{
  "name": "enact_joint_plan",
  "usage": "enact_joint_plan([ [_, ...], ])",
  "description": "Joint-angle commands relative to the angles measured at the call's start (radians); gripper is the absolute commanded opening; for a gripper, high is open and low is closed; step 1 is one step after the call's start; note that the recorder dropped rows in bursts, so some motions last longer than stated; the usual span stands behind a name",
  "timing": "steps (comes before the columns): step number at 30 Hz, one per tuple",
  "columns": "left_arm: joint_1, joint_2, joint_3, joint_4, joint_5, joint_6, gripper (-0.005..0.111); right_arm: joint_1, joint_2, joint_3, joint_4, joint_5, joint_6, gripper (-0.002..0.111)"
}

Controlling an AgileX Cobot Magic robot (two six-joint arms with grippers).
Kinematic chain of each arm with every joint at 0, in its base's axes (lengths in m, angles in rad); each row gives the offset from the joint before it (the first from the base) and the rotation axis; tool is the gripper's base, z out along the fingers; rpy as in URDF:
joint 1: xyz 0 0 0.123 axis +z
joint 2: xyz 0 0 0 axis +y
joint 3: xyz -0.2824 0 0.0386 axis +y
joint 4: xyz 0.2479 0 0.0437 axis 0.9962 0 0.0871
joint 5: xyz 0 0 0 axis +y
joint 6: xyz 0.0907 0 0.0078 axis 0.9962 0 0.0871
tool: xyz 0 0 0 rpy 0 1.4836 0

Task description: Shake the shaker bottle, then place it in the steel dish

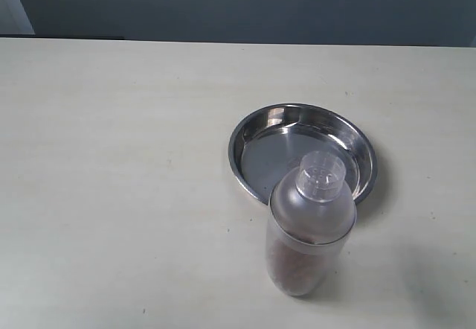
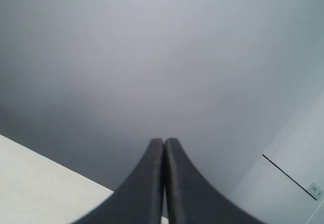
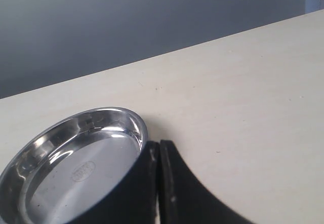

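Exterior view: the bottle [image 1: 310,228] stands upright on the pale surface [image 1: 111,158], outside the dish [image 1: 275,154]. Its clear cap [image 1: 321,174] is on top and reddish-brown bits sit in its lower part. The frosted dome covers part of the dish's rim from this angle, so the two are just beside each other; whether they touch I cannot tell. The dish lies flat with nothing in it, its bottom a dull grey.

Left wrist view: the left fingers [image 2: 160,147] are pressed together tip to tip, with nothing between them. Beyond them is only a grey wall [image 2: 152,57]. A corner of the surface [image 2: 40,183] shows below and to one side of them.

Right wrist view: the right fingers [image 3: 165,150] are likewise closed flat against each other and hold nothing. The dish [image 3: 76,153] lies on the surface [image 3: 243,92] just beside their tips, its rim partly hidden behind one finger. Bare surface stretches ahead of the tips to the wall [image 3: 126,21].
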Motion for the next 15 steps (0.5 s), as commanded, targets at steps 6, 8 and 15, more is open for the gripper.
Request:
enact_joint_plan([
  [6,0.000,-0.005,0.005,0.008,0.047,-0.114,0.000,0.002,-0.004,0.001,0.000,-0.010,-0.006,-0.001],
  [8,0.000,-0.005,0.005,0.009,-0.016,-0.114,0.000,0.002,-0.004,0.001,0.000,-0.010,-0.006,-0.001],
  [15,0.000,-0.005,0.005,0.037,-0.193,-0.086,0.000,0.002,-0.004,0.001,0.000,-0.010,-0.006,-0.001],
])
